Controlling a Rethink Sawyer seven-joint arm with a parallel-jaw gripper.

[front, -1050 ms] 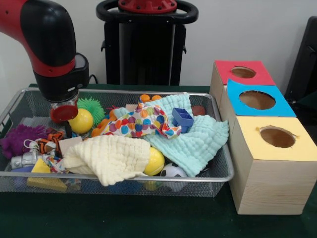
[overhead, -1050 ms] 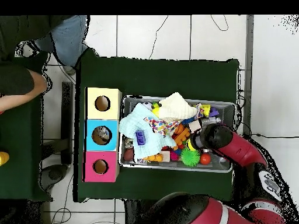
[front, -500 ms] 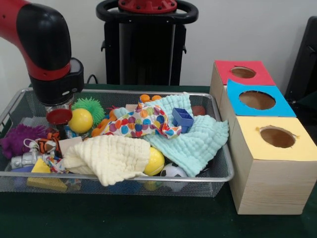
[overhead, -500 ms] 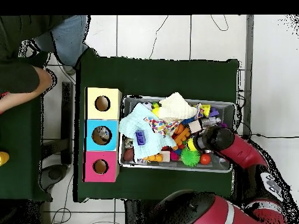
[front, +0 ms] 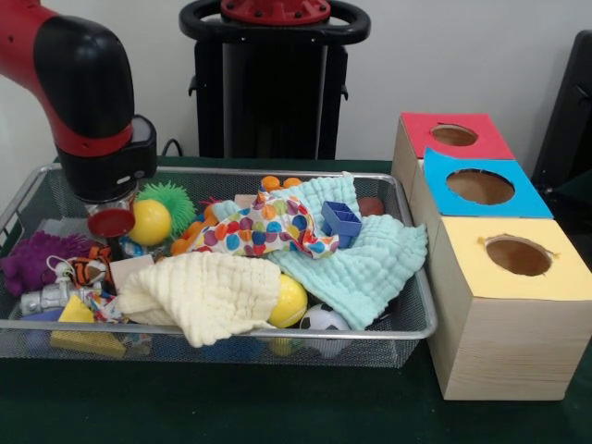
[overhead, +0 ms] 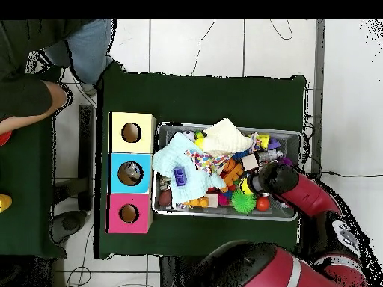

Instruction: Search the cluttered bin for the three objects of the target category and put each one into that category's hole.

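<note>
Three coloured boxes, red (front: 453, 136), blue (front: 481, 183) and yellow (front: 520, 254), stand in a row just beside the wire bin (front: 421, 305) on the green bench (front: 231, 407), each with a round hole in its top, as the red and black arm (front: 88, 92) works over the bin's crowded end. Its claw (front: 112, 222) hangs low among the clutter, right beside a yellow ball (front: 151, 223) and a green spiky ball (front: 171, 197), with a purple fuzzy toy (front: 32, 262) and a striped orange toy (front: 85, 271) below it; a red round piece shows at the claw's base, and whether the claw is open or closed on anything cannot be told from either view. The step in hand appears to be the search-and-pick: nothing is visibly on its way to the holes, and the balls, likely candidates for the target category, lie in the bin, a second yellow ball (front: 289, 302) half under the cream cloth (front: 208, 294). The next move probably calls for a clean closing on one round item without snagging the patterned cloth (front: 259, 227) or the mint cloth (front: 365, 264), then a lift clear of the rim and a carry across to the boxes. Against a second ago, the arm has shifted away from the boxes and slightly downward, and the claw now sits lower beside the yellow ball; the bin's contents look undisturbed. At the overhead view's edge, a person's arm (overhead: 30, 97) has moved a little.
</note>
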